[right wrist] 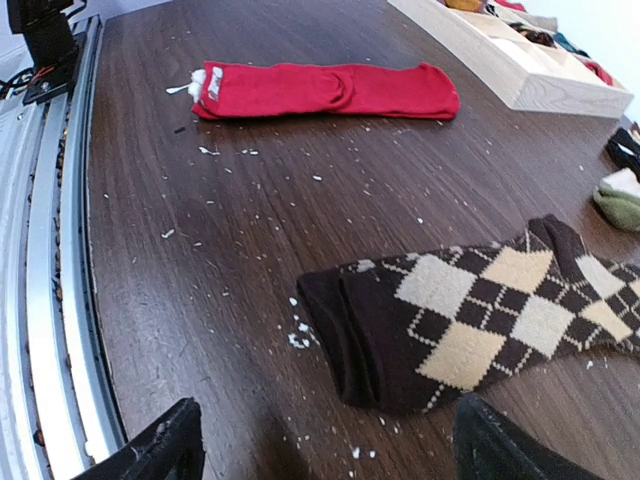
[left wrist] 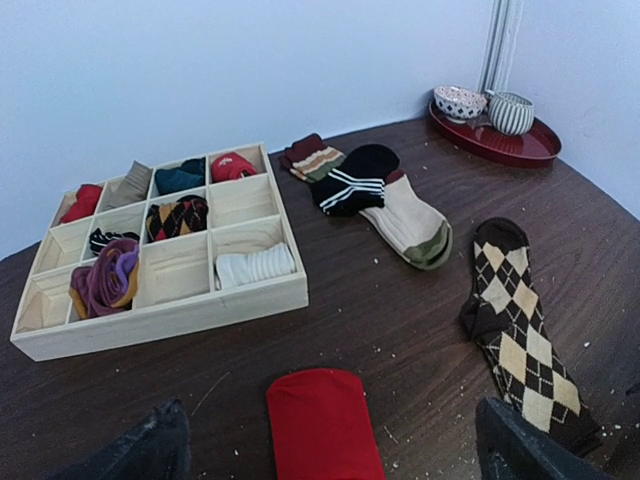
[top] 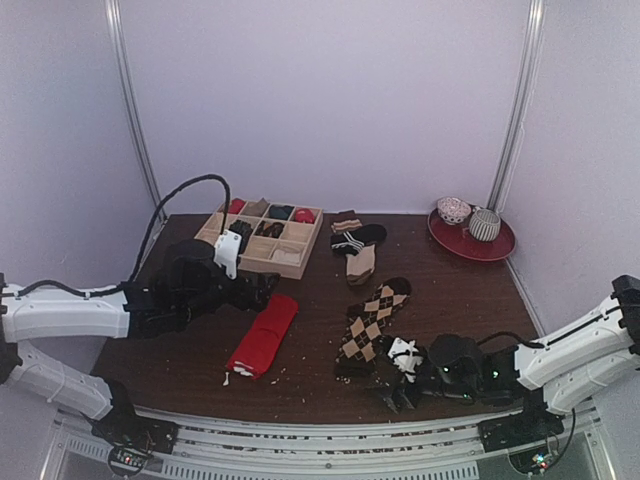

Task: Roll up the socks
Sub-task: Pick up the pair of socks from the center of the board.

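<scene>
Left hand point(top: 264, 288) is released, its fingers spread wide, low over the far end of the red sock point(top: 264, 335) and gripping nothing. Right hand point(top: 393, 380) is likewise spread and empty, facing the near end of the brown diamond-patterned sock point(top: 372, 318). Both socks lie flat and stretched out on the bench point(top: 450, 300), side by side but apart, probably so each arm can start a roll from one end. A small white tag point(right wrist: 205, 84) sits at the red sock's near end; no writing on it can be read. Beyond lie a striped black sock point(top: 358, 238), a tan sock point(top: 361, 262) and a wooden box point(left wrist: 160, 322) of rolled socks. No brands show.
</scene>
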Available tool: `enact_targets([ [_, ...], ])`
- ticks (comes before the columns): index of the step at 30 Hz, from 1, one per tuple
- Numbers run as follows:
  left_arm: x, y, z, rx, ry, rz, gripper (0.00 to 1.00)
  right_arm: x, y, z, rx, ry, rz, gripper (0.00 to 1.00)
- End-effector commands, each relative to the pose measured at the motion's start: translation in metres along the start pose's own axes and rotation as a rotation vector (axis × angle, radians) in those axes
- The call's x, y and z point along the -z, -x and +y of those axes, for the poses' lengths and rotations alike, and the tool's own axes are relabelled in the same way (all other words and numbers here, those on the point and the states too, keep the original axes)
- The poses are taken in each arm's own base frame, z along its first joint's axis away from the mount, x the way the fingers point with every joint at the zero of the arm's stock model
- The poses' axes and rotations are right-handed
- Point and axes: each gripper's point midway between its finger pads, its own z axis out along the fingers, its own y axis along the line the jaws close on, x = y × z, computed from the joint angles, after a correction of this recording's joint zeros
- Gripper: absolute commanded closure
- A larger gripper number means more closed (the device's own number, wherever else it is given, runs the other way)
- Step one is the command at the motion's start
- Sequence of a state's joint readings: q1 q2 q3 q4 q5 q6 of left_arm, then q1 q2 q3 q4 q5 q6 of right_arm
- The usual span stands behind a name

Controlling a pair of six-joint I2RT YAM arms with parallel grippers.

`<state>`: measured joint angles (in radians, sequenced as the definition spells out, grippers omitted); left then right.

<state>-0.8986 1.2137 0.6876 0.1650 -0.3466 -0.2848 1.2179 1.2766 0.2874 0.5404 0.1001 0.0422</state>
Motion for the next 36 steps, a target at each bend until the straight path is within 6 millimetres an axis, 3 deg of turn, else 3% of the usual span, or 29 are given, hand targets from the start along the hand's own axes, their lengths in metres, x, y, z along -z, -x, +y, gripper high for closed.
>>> enact_targets([
  [1, 0.003, 0.007, -0.012, -0.012, -0.065, -0.047, 0.02, -0.014, 0.029, 0.019, 0.169, 0.077, -0.07, 0.14],
  [7, 0.001, 0.005, -0.013, -0.032, -0.067, -0.033, 0.02, -0.036, 0.011, 0.021, 0.24, 0.085, 0.012, 0.16],
  [19, 0.003, -0.001, -0.027, -0.073, -0.157, -0.036, 0.02, -0.054, 0.001, -0.01, 0.211, -0.003, 0.028, 0.22],
  [24, 0.003, 0.0, -0.032, -0.085, -0.185, -0.038, 0.02, -0.062, -0.015, -0.016, 0.186, 0.006, 0.093, 0.31],
  [27, 0.005, -0.002, -0.035, -0.096, -0.204, -0.041, 0.02, -0.066, -0.026, -0.01, 0.17, 0.039, 0.127, 0.47],
  [28, 0.005, -0.003, -0.036, -0.101, -0.211, -0.04, 0.02, -0.068, -0.031, -0.008, 0.157, 0.049, 0.147, 0.56],
  [30, 0.005, -0.007, -0.038, -0.11, -0.224, -0.035, 0.02, -0.071, -0.038, -0.007, 0.112, 0.054, 0.193, 0.84],
  [31, 0.005, -0.008, -0.04, -0.115, -0.234, -0.034, 0.02, -0.072, -0.042, -0.006, 0.079, 0.063, 0.219, 0.9],
  [36, 0.013, -0.022, -0.061, -0.148, -0.379, -0.055, 0.09, -0.068, -0.038, 0.023, -0.204, 0.227, 0.262, 1.0],
])
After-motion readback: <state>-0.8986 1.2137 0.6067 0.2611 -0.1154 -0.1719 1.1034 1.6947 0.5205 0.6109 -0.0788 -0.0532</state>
